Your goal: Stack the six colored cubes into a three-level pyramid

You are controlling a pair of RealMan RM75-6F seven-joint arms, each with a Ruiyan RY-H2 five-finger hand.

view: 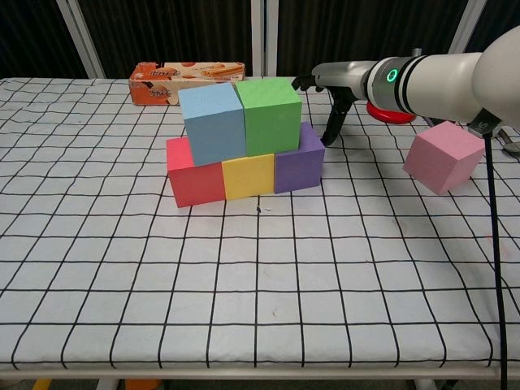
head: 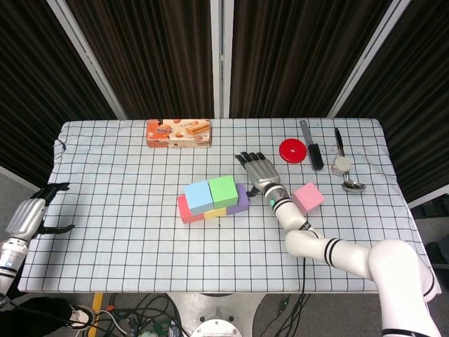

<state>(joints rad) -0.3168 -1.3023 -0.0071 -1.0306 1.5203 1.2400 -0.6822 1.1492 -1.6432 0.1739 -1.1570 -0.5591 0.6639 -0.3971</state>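
Observation:
A row of red (view: pixel 193 180), yellow (view: pixel 249 175) and purple (view: pixel 299 166) cubes stands mid-table. A blue cube (view: pixel 213 123) and a green cube (view: pixel 269 115) sit side by side on top of that row. A pink cube (view: pixel 444 158) lies alone to the right, tilted, also seen as the pink cube (head: pixel 309 197) in the head view. My right hand (head: pixel 259 172) is spread flat with nothing in it, its fingertips (view: pixel 331 130) at the purple cube's right side. My left hand (head: pixel 28 216) hangs past the table's left edge, fingers apart, holding nothing.
A cracker box (head: pixel 178 133) lies at the back. At the back right are a red lid (head: pixel 292 150), a dark-handled utensil (head: pixel 312 149), a small round pot (head: pixel 341 165) and a spoon (head: pixel 353 184). The checked cloth (view: pixel 268 284) runs to the front edge.

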